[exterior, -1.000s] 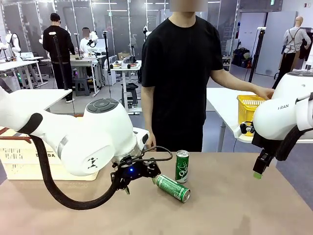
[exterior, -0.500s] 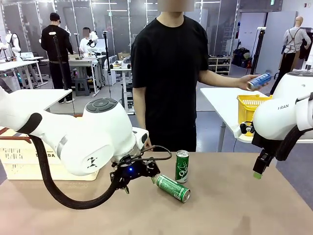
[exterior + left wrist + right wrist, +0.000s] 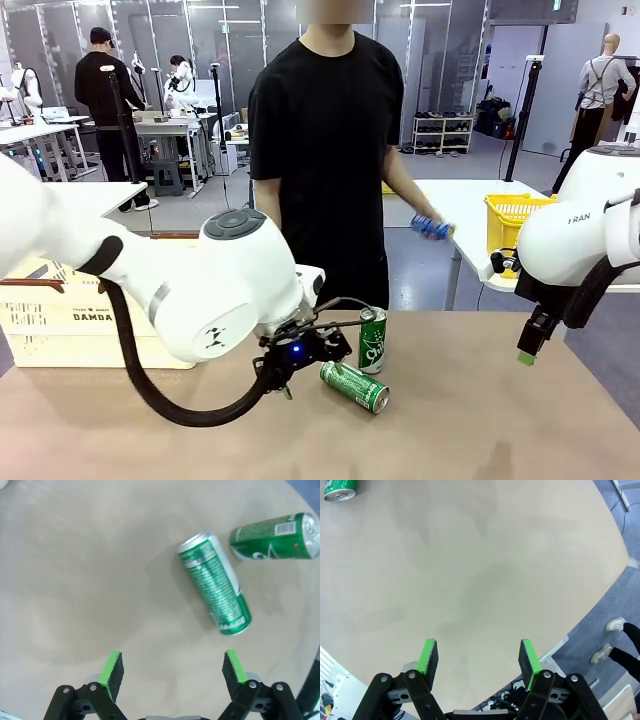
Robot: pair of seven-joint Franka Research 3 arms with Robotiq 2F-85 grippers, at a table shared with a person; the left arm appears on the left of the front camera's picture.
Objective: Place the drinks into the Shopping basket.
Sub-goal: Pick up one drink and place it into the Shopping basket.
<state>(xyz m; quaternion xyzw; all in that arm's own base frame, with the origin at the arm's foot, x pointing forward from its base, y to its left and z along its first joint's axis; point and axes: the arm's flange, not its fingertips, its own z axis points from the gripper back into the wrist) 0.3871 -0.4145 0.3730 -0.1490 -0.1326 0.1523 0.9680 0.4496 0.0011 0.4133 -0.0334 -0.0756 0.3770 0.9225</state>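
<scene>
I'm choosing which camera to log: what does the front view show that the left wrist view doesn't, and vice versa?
Front view: the person's hand holding a blue can, the Shopping basket at the left, a yellow basket farther back. Left wrist view: the left gripper seen along its open jaws, and fine print on the lying green can. Both: that can and the upright green can beside it.

Table bare; upright can stands just clear of lying can.

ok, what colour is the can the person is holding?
Blue. The can is motion-blurred, so finer detail is unclear. It shows best in the front view.
</scene>
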